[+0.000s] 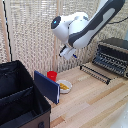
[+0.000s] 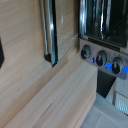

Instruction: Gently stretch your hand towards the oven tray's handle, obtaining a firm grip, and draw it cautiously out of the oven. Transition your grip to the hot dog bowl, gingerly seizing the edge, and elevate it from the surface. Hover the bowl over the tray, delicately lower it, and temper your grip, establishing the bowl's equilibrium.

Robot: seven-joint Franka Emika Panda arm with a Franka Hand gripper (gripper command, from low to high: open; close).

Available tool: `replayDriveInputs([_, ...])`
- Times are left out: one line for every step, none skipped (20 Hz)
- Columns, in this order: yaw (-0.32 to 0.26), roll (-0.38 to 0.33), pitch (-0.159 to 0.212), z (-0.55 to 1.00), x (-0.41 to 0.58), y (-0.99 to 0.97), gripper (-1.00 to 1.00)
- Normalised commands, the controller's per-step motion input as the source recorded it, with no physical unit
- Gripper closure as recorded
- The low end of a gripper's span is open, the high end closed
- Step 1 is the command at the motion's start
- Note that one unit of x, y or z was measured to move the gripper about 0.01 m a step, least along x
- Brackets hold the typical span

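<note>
In the exterior view the white arm reaches down from the upper right of the frame, its gripper (image 1: 68,53) hanging above centre over the wooden table (image 1: 90,102), clear of everything; its fingers are too blurred to tell how far apart they stand, and nothing shows between them. The oven (image 1: 114,53) sits at the right edge with the oven tray (image 1: 108,63) showing in its mouth, the glass door flap (image 1: 96,73) lying open before it. The hot dog bowl (image 1: 64,86) rests on the table at lower centre, just beside a red cup (image 1: 52,75), a blue panel (image 1: 46,86) and a black case (image 1: 20,97). In the wrist view the oven's knobs (image 2: 101,57) line the right side, the flap (image 2: 49,30) at upper centre; no fingers appear.
</note>
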Motion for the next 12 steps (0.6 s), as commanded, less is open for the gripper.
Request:
replayDriveInputs([0.126, -0.257, 0.0, -0.11, 0.391, -0.23, -1.0])
replayDriveInputs([0.119, -0.267, 0.0, -0.12, 0.354, -0.23, -1.0])
replayDriveInputs([0.115, -0.279, 0.0, -0.11, 0.323, -0.21, -1.0])
replayDriveInputs([0.106, -0.284, 0.0, -0.1, 0.266, -0.22, -1.0])
replayDriveInputs([0.084, -0.288, 0.0, -0.09, 0.14, -0.25, -1.0])
replayDriveInputs([0.051, -0.285, 0.0, -0.08, 0.034, -0.3, -1.0])
replayDriveInputs([0.003, -0.275, 0.0, -0.07, 0.006, -0.37, -1.0])
replayDriveInputs([0.0, -0.264, 0.0, -0.05, 0.0, -0.42, -1.0])
replayDriveInputs([0.0, -0.257, 0.0, -0.03, 0.0, -0.43, -1.0])
replayDriveInputs([-0.002, -0.231, 0.0, 0.0, 0.0, -0.47, -1.0])
replayDriveInputs([-0.01, -0.203, 0.0, 0.0, 0.0, -0.49, -1.0])
replayDriveInputs([-0.009, -0.183, 0.0, 0.0, 0.0, -0.5, -1.0])
